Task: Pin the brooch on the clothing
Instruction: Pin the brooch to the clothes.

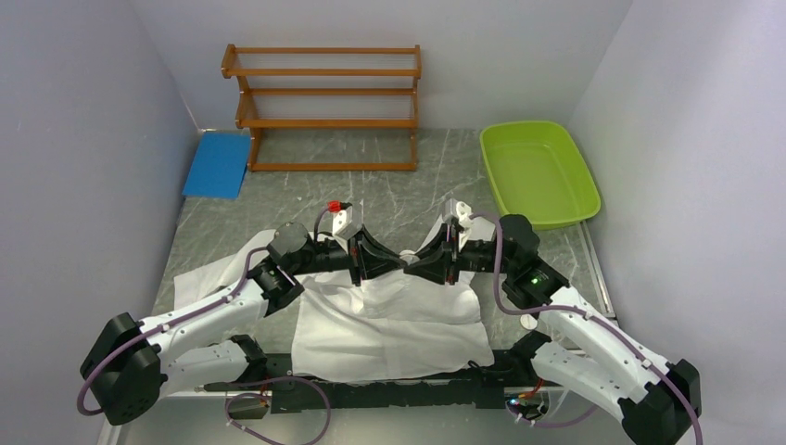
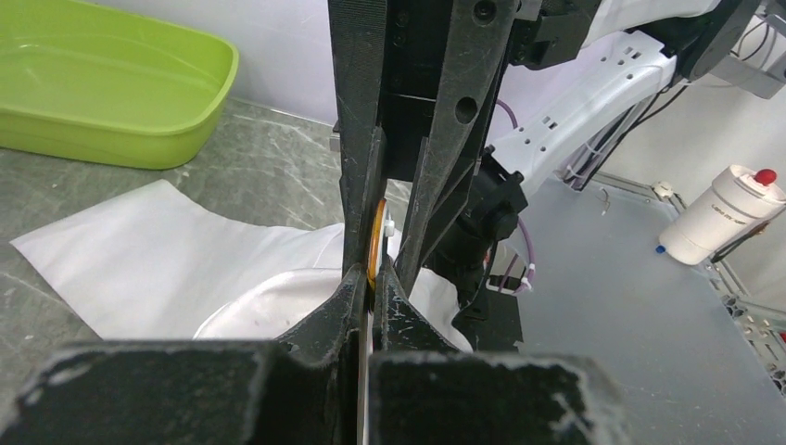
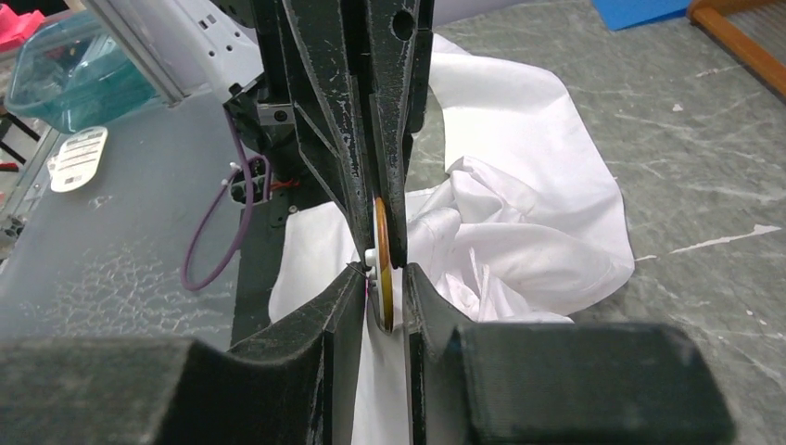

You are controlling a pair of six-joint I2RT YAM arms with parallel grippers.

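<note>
**Brooch between two grippers, above shirt**

Brooch (image 2: 374,243): thin disc with an orange rim, seen edge-on, upright high above bunched fabric.
Left gripper (image 2: 371,278): clenched on the brooch's edge.
Right gripper (image 3: 383,278): fingers on either side of the brooch, narrowly parted; whether they press it cannot be told.
Shirt (image 1: 389,324): white, spread on the table (image 1: 389,185) just ahead of the arm bases, crumpled beneath the grippers.
Also on the table: green tub (image 1: 519,139) at back right, wooden rack (image 1: 324,107) at the rear, blue pad (image 1: 218,165) at back left.
</note>
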